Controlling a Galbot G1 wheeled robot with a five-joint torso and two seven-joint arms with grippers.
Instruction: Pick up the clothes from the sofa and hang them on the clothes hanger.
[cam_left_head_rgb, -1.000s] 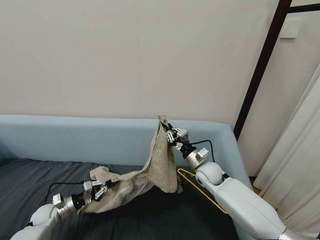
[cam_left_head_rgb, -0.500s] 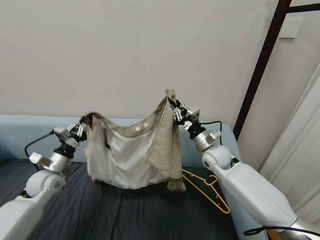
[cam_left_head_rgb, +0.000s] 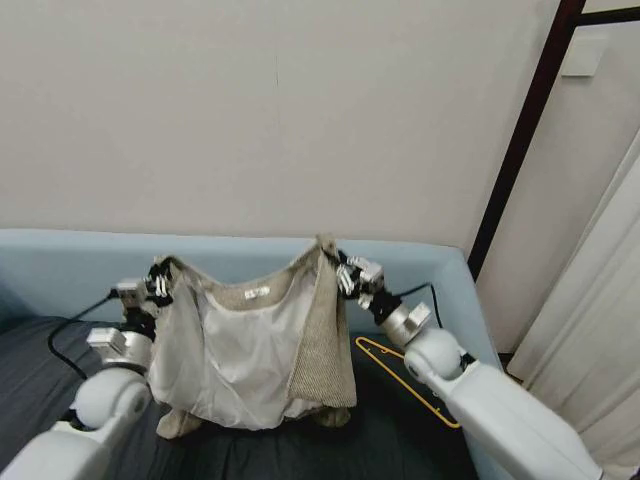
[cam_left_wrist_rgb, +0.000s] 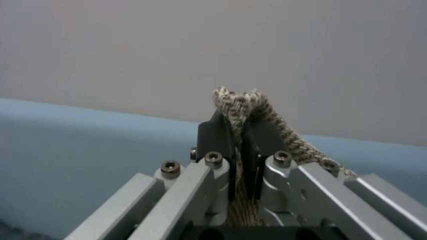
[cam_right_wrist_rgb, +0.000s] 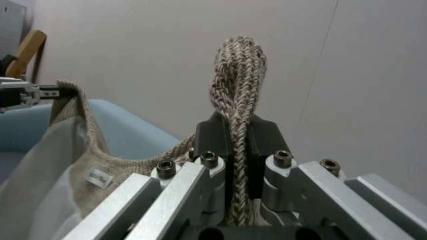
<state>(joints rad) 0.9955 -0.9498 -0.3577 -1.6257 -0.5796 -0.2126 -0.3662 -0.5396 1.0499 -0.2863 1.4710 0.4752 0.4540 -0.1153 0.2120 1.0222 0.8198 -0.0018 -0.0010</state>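
Observation:
A beige knit garment (cam_left_head_rgb: 250, 345) with a pale lining hangs spread between my two grippers above the sofa. My left gripper (cam_left_head_rgb: 160, 281) is shut on one shoulder of the garment (cam_left_wrist_rgb: 241, 107). My right gripper (cam_left_head_rgb: 342, 272) is shut on the other shoulder (cam_right_wrist_rgb: 237, 75), which folds over its fingertips. The garment's hem hangs above the dark seat cushion (cam_left_head_rgb: 40, 370). An orange clothes hanger (cam_left_head_rgb: 400, 375) lies on the cushion under my right arm, beside the garment.
The light blue sofa back (cam_left_head_rgb: 80, 265) runs behind the garment, its arm (cam_left_head_rgb: 470, 300) on the right. A plain wall stands behind. A dark door frame (cam_left_head_rgb: 520, 140) and pale curtain (cam_left_head_rgb: 600, 330) are on the right.
My left gripper lifted its end of the garment off the cushion, then both grippers came down a little. The garment now hangs open between them, hem above the seat.

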